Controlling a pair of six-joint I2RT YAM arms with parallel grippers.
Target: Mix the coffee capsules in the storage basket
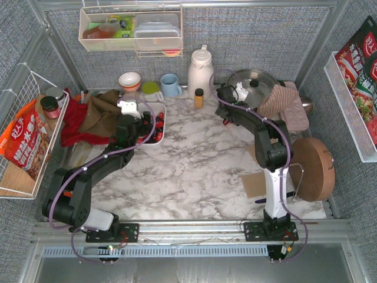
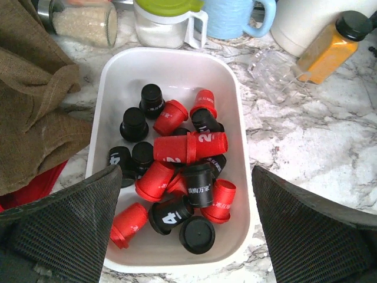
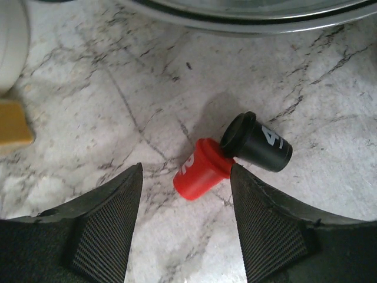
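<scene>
The white storage basket (image 2: 177, 71) holds several red and black coffee capsules (image 2: 189, 147) in a loose heap. In the top view the basket (image 1: 161, 112) sits at the back left of the marble table. My left gripper (image 2: 185, 177) hangs open above the basket's left side, holding nothing; the top view shows it too (image 1: 135, 127). My right gripper (image 3: 187, 177) is open above the marble, near the pot lid (image 1: 252, 79). One red capsule (image 3: 200, 168) lies on its side between its fingertips, touching a black capsule (image 3: 259, 143).
An amber bottle (image 1: 198, 98) and a white jug (image 1: 200, 71) stand behind the middle of the table. A blue mug (image 1: 171, 85) and a green-lidded jar (image 2: 168, 20) stand behind the basket. A brown cloth (image 2: 29, 106) lies left of it. A round wooden board (image 1: 315, 168) stands at the right.
</scene>
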